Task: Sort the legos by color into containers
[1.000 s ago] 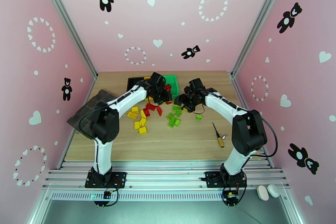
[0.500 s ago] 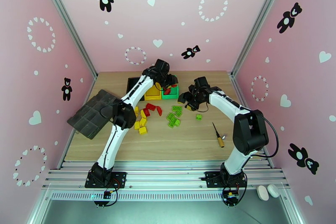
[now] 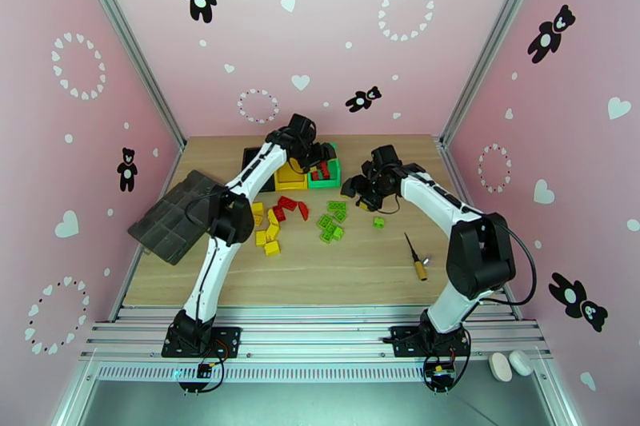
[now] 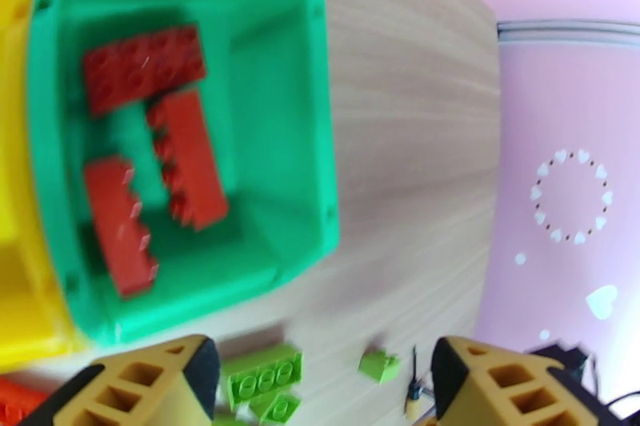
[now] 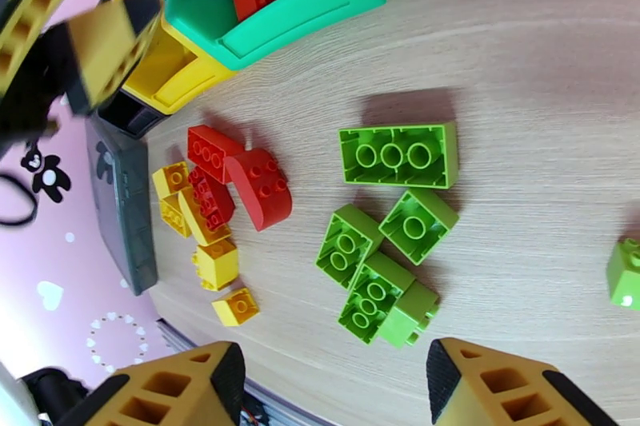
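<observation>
My left gripper hovers over the green container, open, with nothing between its fingers. Three red legos lie inside that green container. The yellow container and the black container stand to its left. On the table lie loose red legos, yellow legos and green legos. My right gripper hangs open just right of the green legos, above the table.
A single green lego lies apart to the right. A small screwdriver rests on the right side of the table. A dark grey segmented tray overhangs the left edge. Pink walls close in three sides.
My left arm stretched back to above the green container, and its jaws are open. The right gripper shifted slightly toward the back.
</observation>
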